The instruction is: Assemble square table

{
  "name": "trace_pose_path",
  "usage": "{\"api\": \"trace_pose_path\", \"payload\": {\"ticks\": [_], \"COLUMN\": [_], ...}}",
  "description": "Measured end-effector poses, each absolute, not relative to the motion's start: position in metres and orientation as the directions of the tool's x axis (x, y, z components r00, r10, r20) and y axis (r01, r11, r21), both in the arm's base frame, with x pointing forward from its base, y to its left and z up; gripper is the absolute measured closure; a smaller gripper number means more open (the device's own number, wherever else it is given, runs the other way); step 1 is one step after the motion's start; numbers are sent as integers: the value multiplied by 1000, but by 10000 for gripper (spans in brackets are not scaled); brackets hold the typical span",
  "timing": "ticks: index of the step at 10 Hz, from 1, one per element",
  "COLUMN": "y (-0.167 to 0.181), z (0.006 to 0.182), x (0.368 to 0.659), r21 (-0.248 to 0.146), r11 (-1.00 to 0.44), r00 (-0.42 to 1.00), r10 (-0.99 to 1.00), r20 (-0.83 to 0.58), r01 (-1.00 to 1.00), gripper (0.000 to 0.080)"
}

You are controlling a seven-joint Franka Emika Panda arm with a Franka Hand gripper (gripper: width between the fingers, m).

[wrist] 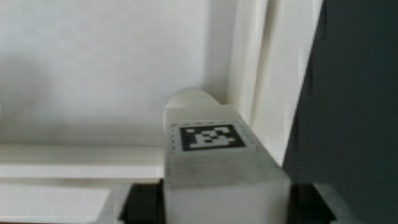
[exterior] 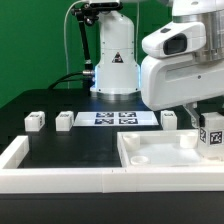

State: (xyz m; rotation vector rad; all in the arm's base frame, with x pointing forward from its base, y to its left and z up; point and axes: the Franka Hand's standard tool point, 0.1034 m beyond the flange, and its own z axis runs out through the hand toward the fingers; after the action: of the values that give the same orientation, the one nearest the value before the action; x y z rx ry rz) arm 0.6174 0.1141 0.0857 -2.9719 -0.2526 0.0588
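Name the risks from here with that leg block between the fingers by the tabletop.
1. The leg block stands between the fingers of the gripper, right beside the raised rim of the tabletop. It may catch on that rim when moved.
2. The pictures do not show whether the grip is firm, so the block could slip or tilt.

Green backdrop (exterior: 30, 40) behind; blk table (exterior: 60, 150), matte; wht rail (exterior: 60, 182) along near edge; even light.
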Motion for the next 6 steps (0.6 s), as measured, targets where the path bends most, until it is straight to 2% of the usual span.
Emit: {"api": "trace_pose_path", "payload": {"ticks": [3, 4, 6], "y": [114, 114, 115], "z": [86, 86, 85], "x": [618, 618, 620], "r21": [-161, -160, -168], "r11": [-977, -984, -967], "r00": [988, 995, 981], "r10": [149, 89, -184], "r20": [-29, -38, -66], "r01": [143, 82, -193], "gripper": [505, 505, 504]}}
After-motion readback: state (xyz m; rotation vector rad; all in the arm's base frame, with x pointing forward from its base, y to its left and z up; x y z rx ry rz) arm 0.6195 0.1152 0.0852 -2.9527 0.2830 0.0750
